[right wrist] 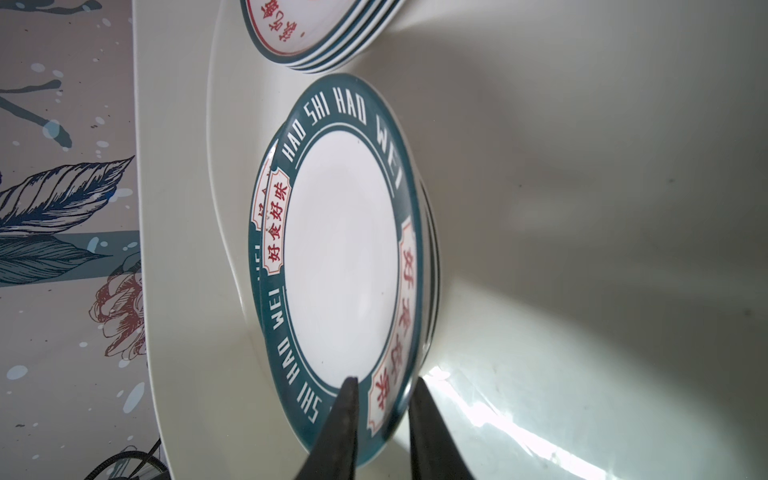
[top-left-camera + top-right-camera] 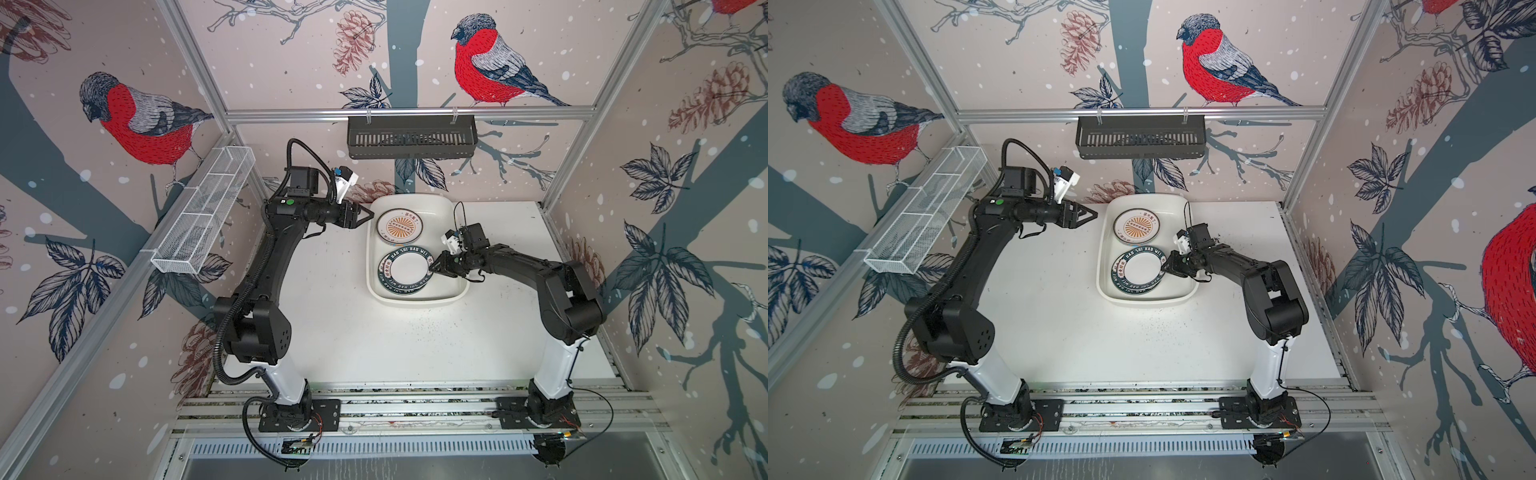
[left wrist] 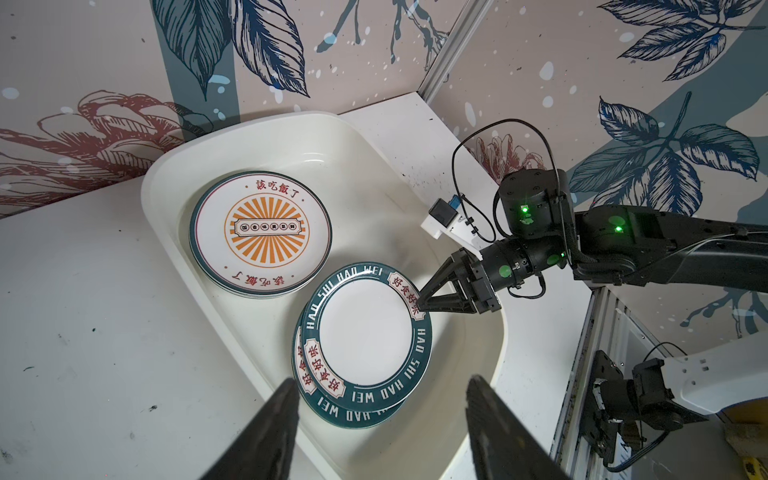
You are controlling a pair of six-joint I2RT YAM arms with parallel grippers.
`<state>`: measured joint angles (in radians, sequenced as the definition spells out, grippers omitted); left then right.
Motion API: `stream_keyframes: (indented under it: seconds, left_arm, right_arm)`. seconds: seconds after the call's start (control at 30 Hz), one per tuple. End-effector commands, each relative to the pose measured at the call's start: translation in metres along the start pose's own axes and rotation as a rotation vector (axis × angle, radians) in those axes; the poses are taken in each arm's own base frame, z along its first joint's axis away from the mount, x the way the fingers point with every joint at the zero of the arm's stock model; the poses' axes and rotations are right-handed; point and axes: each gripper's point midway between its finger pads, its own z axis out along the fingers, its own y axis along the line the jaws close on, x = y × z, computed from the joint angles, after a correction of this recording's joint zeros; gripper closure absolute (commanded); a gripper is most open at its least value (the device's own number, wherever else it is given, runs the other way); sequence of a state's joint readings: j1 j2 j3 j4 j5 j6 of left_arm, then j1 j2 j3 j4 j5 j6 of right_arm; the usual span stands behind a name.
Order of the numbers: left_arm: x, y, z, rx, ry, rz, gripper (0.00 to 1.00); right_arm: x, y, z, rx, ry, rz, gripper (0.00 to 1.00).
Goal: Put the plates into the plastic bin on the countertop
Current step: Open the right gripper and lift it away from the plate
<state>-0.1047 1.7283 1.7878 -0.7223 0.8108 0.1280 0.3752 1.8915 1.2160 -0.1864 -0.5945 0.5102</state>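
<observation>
The plastic bin stands at the back of the countertop. In its far half lies a stack of plates topped by an orange sunburst plate. In its near half a lettered dark-rimmed plate rests slightly offset on another like it. My right gripper is inside the bin, jaws a little apart astride that top plate's rim. My left gripper hovers open and empty just left of the bin.
A black slotted shelf hangs on the back rail above the bin. A white wire-mesh basket is fixed to the left wall near the left arm. Aluminium framing edges the front of the countertop.
</observation>
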Motion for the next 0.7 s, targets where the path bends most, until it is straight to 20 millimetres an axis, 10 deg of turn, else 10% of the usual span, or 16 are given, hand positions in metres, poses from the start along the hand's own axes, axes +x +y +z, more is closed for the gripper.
stream_keyframes:
  seconds: [0.0, 0.67]
  left_arm:
    - [-0.0073, -0.0036, -0.0015, 0.016, -0.023, 0.018, 0.36]
    - [-0.0090, -0.0061, -0.0038, 0.017, -0.030, 0.023, 0.36]
  right_arm:
    - [0.0004, 0.0009, -0.0035, 0.014, -0.004, -0.026, 0.75]
    - [0.0013, 0.0045, -0.0065, 0.024, -0.006, -0.042, 0.74]
